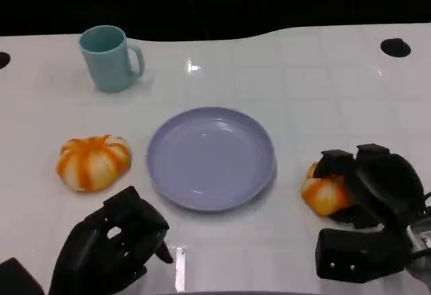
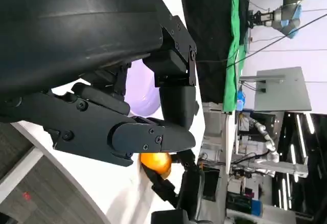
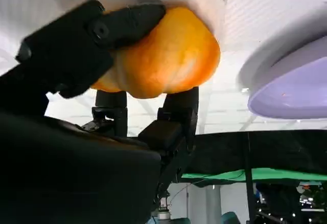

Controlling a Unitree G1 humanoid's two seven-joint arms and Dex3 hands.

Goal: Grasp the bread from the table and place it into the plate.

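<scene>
The desk [image 1: 303,86] is white and glossy, with faint tile-like lines and a bright glare spot near its far side. A lavender plate [image 1: 211,157] lies on it, just ahead of and between the left hand [image 1: 111,244] and the right hand [image 1: 367,207]. An orange-and-white striped bread [image 1: 93,161] sits on the desk ahead of the left hand, beside the plate. A second orange bread [image 1: 324,190] rests on the desk at the right hand, whose fingers wrap it. A teal mug [image 1: 108,58] stands upright well beyond the left hand, handle toward the plate's side. Two dark round marks sit at the far edges.
</scene>
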